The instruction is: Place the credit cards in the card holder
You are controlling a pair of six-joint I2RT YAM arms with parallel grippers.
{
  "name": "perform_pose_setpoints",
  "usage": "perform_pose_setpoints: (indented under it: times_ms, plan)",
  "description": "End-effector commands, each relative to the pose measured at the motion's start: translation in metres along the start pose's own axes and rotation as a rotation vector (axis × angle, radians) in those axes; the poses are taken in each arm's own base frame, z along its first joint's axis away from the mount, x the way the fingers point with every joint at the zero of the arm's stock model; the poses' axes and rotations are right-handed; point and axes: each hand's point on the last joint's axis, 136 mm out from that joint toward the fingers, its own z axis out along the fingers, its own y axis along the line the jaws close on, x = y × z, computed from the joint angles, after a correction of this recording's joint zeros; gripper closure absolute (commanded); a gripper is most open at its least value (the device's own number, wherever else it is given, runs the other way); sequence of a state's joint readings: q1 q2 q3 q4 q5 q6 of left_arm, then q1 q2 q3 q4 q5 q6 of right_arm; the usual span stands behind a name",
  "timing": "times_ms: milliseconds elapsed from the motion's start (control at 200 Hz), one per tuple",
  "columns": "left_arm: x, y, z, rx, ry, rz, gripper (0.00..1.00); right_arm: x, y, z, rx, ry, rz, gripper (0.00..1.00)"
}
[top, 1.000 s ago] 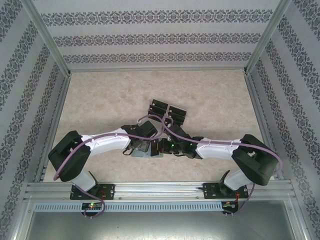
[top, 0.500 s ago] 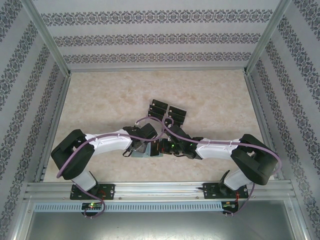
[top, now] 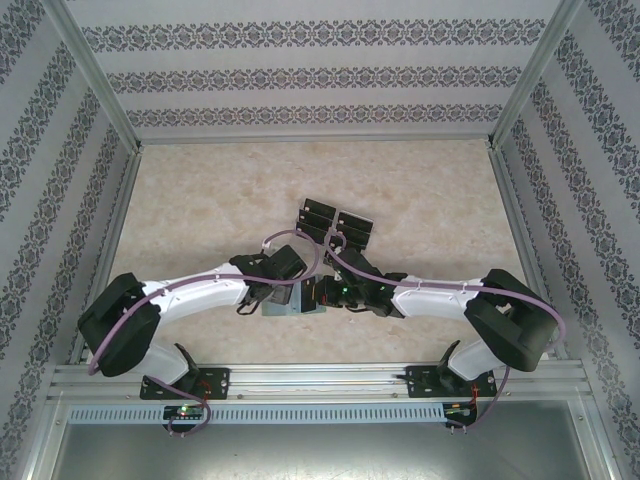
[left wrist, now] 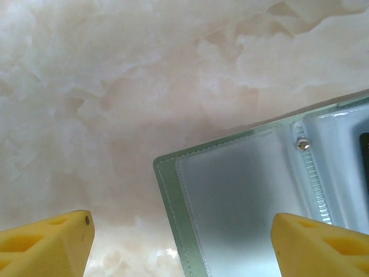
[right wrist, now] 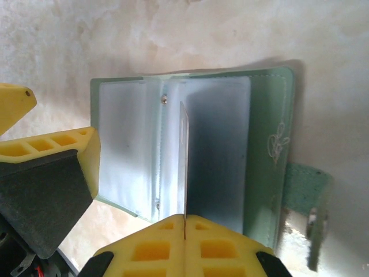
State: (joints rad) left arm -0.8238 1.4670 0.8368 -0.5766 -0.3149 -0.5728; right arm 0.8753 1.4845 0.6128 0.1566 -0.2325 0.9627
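Top external: credit cards (top: 335,225) clustered beyond card holder (top: 304,299); holder open.

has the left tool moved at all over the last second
Yes. In the top view the left tool has slid slightly left, away from the credit cards, which stay put.

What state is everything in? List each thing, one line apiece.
Card holder: open, flat on the table.
One credit card: held upright over the open holder.
Other credit cards: clustered on the table, apart from the holder.
Left gripper: jaws open, empty.
Right gripper: jaws shut on a credit card.
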Motion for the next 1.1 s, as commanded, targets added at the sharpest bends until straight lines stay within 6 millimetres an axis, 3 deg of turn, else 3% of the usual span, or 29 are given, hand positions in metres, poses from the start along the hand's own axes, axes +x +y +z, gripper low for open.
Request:
perform_pose_setpoints:
  times_ms: [0, 430, 1094]
  plan:
    - [0.008, 0.002, -0.002, -0.002, 0.016, 0.022, 0.19, -0.005, 0.017, -0.006, -0.042, 0.000, -0.027, 1.00]
    - [0.040, 0.025, 0.012, -0.098, 0.087, 0.031, 0.20, -0.011, 0.034, -0.004, -0.097, -0.006, -0.026, 1.00]
    - [0.052, 0.033, 0.019, -0.146, 0.120, 0.018, 0.21, -0.015, 0.038, 0.010, -0.158, -0.028, -0.033, 1.00]
